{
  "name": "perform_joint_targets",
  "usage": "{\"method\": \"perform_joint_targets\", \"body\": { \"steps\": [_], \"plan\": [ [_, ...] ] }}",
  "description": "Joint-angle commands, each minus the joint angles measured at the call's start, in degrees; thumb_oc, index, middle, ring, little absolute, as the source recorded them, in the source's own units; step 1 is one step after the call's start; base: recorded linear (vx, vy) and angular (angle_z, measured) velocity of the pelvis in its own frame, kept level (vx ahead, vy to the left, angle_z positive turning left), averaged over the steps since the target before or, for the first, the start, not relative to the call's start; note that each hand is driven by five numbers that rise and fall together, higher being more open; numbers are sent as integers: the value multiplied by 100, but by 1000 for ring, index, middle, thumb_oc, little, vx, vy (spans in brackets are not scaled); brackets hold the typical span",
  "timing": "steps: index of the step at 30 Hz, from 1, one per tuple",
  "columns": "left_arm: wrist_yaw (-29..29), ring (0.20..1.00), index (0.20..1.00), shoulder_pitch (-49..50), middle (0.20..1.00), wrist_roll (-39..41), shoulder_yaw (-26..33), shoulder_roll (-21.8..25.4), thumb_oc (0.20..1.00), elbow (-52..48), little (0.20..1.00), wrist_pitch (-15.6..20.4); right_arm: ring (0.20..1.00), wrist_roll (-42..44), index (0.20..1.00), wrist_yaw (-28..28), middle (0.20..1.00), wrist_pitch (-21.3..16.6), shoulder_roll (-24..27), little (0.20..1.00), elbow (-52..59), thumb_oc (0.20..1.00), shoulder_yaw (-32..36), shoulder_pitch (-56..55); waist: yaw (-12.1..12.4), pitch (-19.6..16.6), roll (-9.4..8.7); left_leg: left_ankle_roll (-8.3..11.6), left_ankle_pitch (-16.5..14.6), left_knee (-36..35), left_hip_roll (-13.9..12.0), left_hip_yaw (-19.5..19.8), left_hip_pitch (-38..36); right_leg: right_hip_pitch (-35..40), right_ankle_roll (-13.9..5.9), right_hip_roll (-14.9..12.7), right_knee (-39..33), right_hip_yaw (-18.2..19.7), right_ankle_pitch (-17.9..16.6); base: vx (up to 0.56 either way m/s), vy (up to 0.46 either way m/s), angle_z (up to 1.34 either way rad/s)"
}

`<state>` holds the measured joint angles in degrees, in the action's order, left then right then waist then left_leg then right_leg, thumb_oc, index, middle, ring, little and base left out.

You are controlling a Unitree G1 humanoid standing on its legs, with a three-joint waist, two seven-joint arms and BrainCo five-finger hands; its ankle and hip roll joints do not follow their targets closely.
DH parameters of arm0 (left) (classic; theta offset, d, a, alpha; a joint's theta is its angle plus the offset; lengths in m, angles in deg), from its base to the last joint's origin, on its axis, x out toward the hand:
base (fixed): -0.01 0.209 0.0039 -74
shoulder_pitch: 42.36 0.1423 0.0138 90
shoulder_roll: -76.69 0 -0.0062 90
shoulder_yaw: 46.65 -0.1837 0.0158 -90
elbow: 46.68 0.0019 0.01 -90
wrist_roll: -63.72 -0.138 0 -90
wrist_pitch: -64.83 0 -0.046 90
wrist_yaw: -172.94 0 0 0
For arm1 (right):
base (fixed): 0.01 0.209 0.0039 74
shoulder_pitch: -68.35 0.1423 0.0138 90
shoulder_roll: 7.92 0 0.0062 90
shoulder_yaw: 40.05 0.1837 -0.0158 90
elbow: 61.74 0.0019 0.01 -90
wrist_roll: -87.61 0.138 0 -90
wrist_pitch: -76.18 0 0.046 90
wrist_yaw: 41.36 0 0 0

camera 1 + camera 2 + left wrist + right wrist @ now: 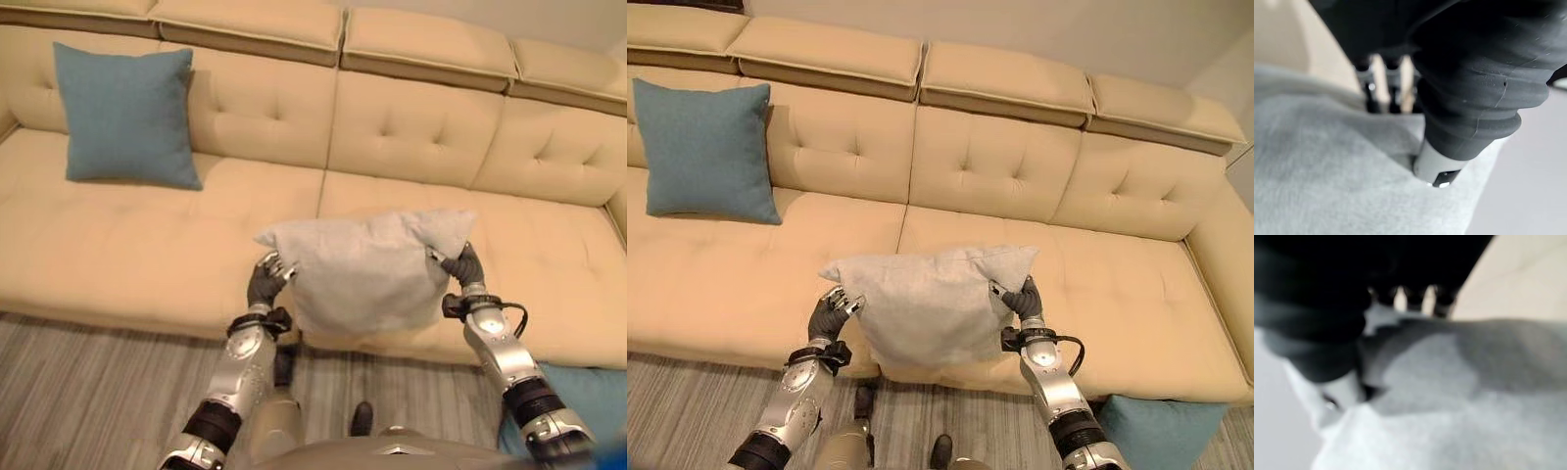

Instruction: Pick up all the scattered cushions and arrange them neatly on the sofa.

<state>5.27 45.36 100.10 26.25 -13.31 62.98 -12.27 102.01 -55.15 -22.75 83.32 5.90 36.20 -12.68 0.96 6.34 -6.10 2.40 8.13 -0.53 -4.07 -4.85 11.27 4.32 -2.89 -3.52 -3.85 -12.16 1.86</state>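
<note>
A light grey cushion hangs in the air just above the front edge of the cream sofa, near its middle. My left hand pinches the cushion's left side, and the thumb presses into the grey cloth. My right hand is curled round its upper right corner, with the grey cloth bunched under the fingers. A teal cushion leans upright against the sofa's backrest at the far left. Another teal cushion lies on the floor by the sofa's right front.
The sofa seat to the right of the grey cushion is bare, as is the stretch between the two sofa cushions. Grey striped wood floor runs along the sofa's front edge.
</note>
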Motion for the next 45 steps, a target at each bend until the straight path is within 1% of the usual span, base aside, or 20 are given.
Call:
{"method": "perform_joint_targets", "body": {
  "steps": [1, 3, 4, 6, 7, 9, 10, 11, 12, 13, 14, 15, 17, 20, 23, 25, 34, 39, 41, 45],
  "plan": [
    [-369, 200, 200, -380, 200, -431, -180, -33, 200, -570, 200, 360, 200, -32, 200, 233, 200, -512, -227, 200, 469, 200, -169, 437, 211, -361, -4, 225, -622, 470, -112, -20, 17, -70, -307, 18, 788, -51, 519, 157, 207, -14],
    [-375, 200, 200, -370, 200, -444, -145, 33, 200, -585, 200, 355, 200, -62, 200, 274, 200, -512, -307, 200, 463, 200, -193, 459, 244, -354, -17, 110, -795, 575, -68, -92, -130, -200, -401, -84, 1245, 5, 490, 113, 214, -31],
    [-342, 200, 200, -443, 200, -434, -105, 121, 200, -624, 200, 366, 200, -77, 200, 303, 200, -505, -347, 200, 464, 200, -213, 568, 219, -240, 13, -9, -921, 680, -94, -180, -271, -613, -609, -204, 2119, 81, 274, 48, 165, -49],
    [-342, 200, 200, -445, 200, -434, -105, 120, 200, -624, 200, 366, 200, -77, 200, 304, 200, -505, -347, 200, 464, 200, -212, 570, 221, -258, 19, -7, -911, 676, -102, -180, -248, -635, -606, -195, 2112, 83, 260, 1, 110, -31],
    [-311, 200, 200, -516, 200, -490, -86, 189, 200, -619, 200, 402, 200, -75, 200, 313, 200, -518, -422, 200, 449, 200, -245, 680, 189, -177, 109, -99, -991, 697, -120, -231, -320, -1025, -749, -252, 2652, 100, 147, 12, 153, -2],
    [-289, 200, 200, -533, 200, -547, -71, 196, 200, -606, 200, 415, 200, -81, 200, 321, 200, -522, -451, 200, 427, 200, -242, 718, 173, -158, 137, -139, -1025, 664, -83, -273, -405, -1162, -738, -309, 2721, 96, 148, 52, 114, -19],
    [-326, 200, 200, -564, 200, -553, -52, 165, 200, -581, 200, 433, 200, -101, 200, 317, 200, -506, -441, 200, 378, 200, -234, 792, 124, -176, 176, -167, -1051, 545, 18, -241, -524, -1214, -663, -368, 2232, 121, 189, 133, 9, -42],
    [-361, 200, 200, -596, 200, -548, -52, 125, 200, -552, 200, 451, 200, -147, 200, 306, 200, -500, -383, 200, 402, 200, -217, 828, 51, -180, 228, -159, -1089, 408, 72, -195, -602, -1338, -639, -475, 1588, 257, 44, 136, 9, -41],
    [-362, 200, 200, -596, 200, -548, -52, 122, 200, -551, 200, 452, 200, -147, 200, 306, 200, -500, -381, 200, 403, 200, -218, 827, 48, -175, 236, -157, -1093, 404, 67, -190, -613, -1318, -638, -468, 1568, 249, 39, 120, -32, -22],
    [-344, 200, 200, -611, 200, -572, -53, 109, 200, -545, 200, 479, 200, -181, 200, 290, 200, -502, -350, 200, 438, 200, -206, 824, 6, -174, 243, -148, -1136, 371, 114, -164, -647, -1408, -645, -551, 1231, 328, -74, 119, -30, -2],
    [-403, 200, 200, -630, 200, -552, -85, 89, 200, -545, 200, 492, 200, -177, 200, 314, 200, -478, -339, 200, 481, 200, -176, 801, -44, -179, 211, -141, -1187, 402, 181, -112, -685, -1286, -645, -563, 949, 439, -135, 160, -45, 18],
    [-396, 200, 200, -631, 200, -608, -79, 70, 200, -552, 200, 485, 200, -182, 200, 311, 200, -502, -349, 200, 495, 200, -158, 790, -66, -181, 198, -139, -1210, 425, 201, -109, -706, -1295, -706, -565, 925, 507, -231, 178, -56, 35],
    [-418, 200, 200, -642, 200, -599, -84, 36, 200, -538, 200, 508, 200, -180, 200, 318, 200, -501, -330, 200, 525, 200, -151, 775, -73, -214, 176, -134, -1244, 430, 232, -98, -742, -1228, -703, -561, 833, 499, -281, 143, -60, 45],
    [-403, 200, 200, -692, 200, -588, -120, -84, 200, -580, 200, 494, 200, -184, 200, 336, 200, -514, -250, 200, 707, 200, -118, 623, -161, -363, 164, -18, -1248, 249, 183, -59, -913, -898, -675, -501, 406, 280, -373, 222, -103, 28],
    [-379, 200, 200, -746, 200, -601, -140, -93, 200, -589, 200, 495, 200, -157, 200, 331, 200, -517, -235, 200, 740, 200, -115, 635, -176, -383, 178, 7, -1239, 188, 164, -40, -972, -800, -667, -480, 315, 225, -380, 129, -54, 3],
    [-168, 200, 200, -1164, 200, -667, -198, -90, 200, -672, 200, 528, 200, -77, 200, 245, 200, -545, -211, 200, 864, 200, -188, 881, -190, -408, 214, 86, -1196, 9, 85, -35, -1097, -624, -616, -393, 145, 94, -315, 180, -74, 1],
    [197, 200, 200, -2167, 200, -730, -307, -40, 200, -699, 200, 596, 200, -71, 200, 27, 200, -525, -138, 200, 968, 200, -373, 1668, -209, -346, 224, 179, -1131, -206, 8, -31, -1212, -476, -544, -283, -30, 12, -231, 88, -32, 4],
    [499, 200, 200, -3315, 200, -778, -524, 93, 200, -363, 200, 687, 200, -80, 200, -332, 200, -569, -135, 200, 791, 200, -449, 2607, -247, -157, 259, 222, -1031, -237, -26, 26, -936, -742, -538, -251, 8, 18, -234, -17, -14, 11],
    [625, 200, 200, -3778, 200, -788, -592, 185, 200, -203, 200, 745, 200, -26, 200, -465, 200, -593, -117, 200, 639, 200, -448, 3033, -251, -52, 275, 230, -980, -216, -28, 54, -719, -957, -536, -247, 53, 25, -252, -79, -10, 10],
    [810, 200, 200, -4655, 200, -780, -715, 446, 200, 192, 200, 885, 200, 147, 200, -597, 200, -664, 51, 200, 162, 200, -546, 3909, -240, 36, 295, 259, -849, -184, -37, 144, -191, -1490, -552, -246, 175, 14, -314, -85, -10, 2]
  ]
}}
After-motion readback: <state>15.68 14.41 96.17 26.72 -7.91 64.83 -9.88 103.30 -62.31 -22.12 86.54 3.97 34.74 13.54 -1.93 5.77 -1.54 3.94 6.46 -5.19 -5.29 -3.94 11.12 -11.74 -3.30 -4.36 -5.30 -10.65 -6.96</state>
